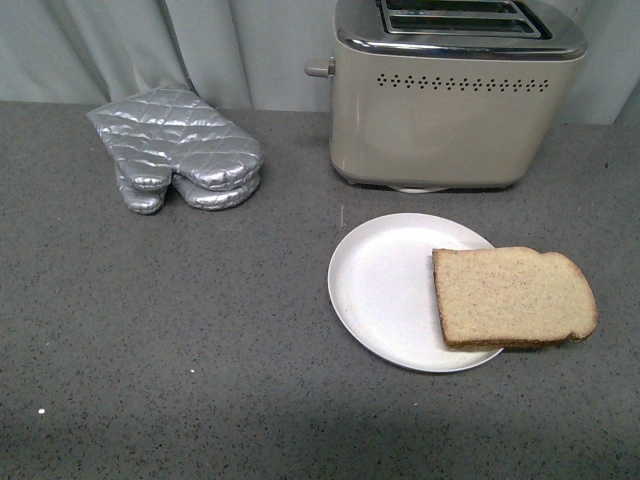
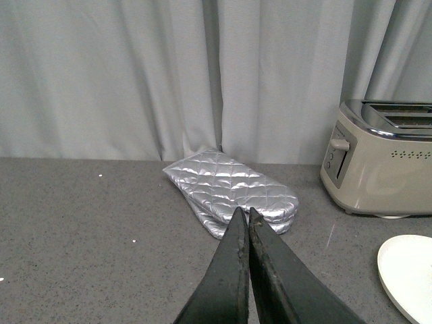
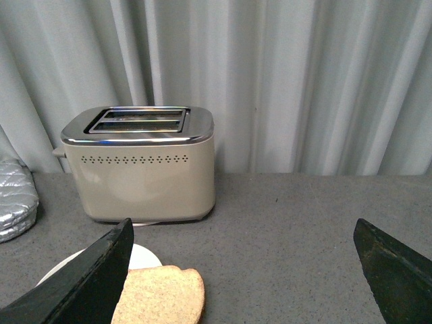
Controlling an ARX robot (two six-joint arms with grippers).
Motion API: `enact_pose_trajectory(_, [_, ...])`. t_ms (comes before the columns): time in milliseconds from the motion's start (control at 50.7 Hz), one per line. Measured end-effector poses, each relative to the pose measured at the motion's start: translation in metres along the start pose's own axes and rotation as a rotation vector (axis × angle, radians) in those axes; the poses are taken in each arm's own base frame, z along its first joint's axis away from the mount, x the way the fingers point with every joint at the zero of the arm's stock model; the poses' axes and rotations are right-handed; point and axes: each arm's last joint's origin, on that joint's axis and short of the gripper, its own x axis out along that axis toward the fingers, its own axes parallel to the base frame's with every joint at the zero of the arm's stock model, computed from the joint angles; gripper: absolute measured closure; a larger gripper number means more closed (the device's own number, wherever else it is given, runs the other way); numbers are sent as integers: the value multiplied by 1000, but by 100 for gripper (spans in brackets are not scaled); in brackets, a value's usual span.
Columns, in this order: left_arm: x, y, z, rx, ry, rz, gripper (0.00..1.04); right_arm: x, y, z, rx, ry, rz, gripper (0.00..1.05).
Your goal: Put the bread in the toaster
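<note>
Light-brown wholemeal bread slice [image 1: 513,297]: flat on round white plate [image 1: 385,290], crust overhanging its right rim. Boxy beige chrome-topped toaster [image 1: 455,95] behind, grey counter [image 1: 300,200] between. Left gripper [image 2: 248,219] pressed closed, empty; right gripper [image 3: 241,233] spread wide, empty.

Open room: the counter [image 1: 150,340] is bare along the near edge and the whole left front. Obstacle far left: stacked oven mitts [image 1: 178,150] by the curtain [image 1: 230,50], well apart from the toaster [image 1: 455,110]. A bare gap runs between them, and the lever knob [image 1: 318,68] juts into it. The toaster stands just behind the plate [image 1: 385,290], with a narrow strip between. Its top slots [image 1: 462,18] face up, uncovered. The bread [image 1: 512,297] lies flat, overhanging the plate's right rim, upper face exposed.
</note>
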Motion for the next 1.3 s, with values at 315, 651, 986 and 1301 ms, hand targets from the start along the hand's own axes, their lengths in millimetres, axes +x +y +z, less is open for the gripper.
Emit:
enact_pose_trajectory(315, [-11, 0, -3, 0, 7, -2, 101, 0, 0, 0, 0, 0, 0, 10])
enact_pose_trajectory(651, [-11, 0, -3, 0, 6, -2, 39, 43, -4, -4, -154, 282, 50, 10])
enact_pose_trajectory(986, [-11, 0, -3, 2, 6, -2, 7, 136, -37, -42, 237, 814, 129, 10])
enact_pose_trajectory(1301, [-11, 0, -3, 2, 6, -2, 7, 171, -42, -76, 380, 961, 143, 10])
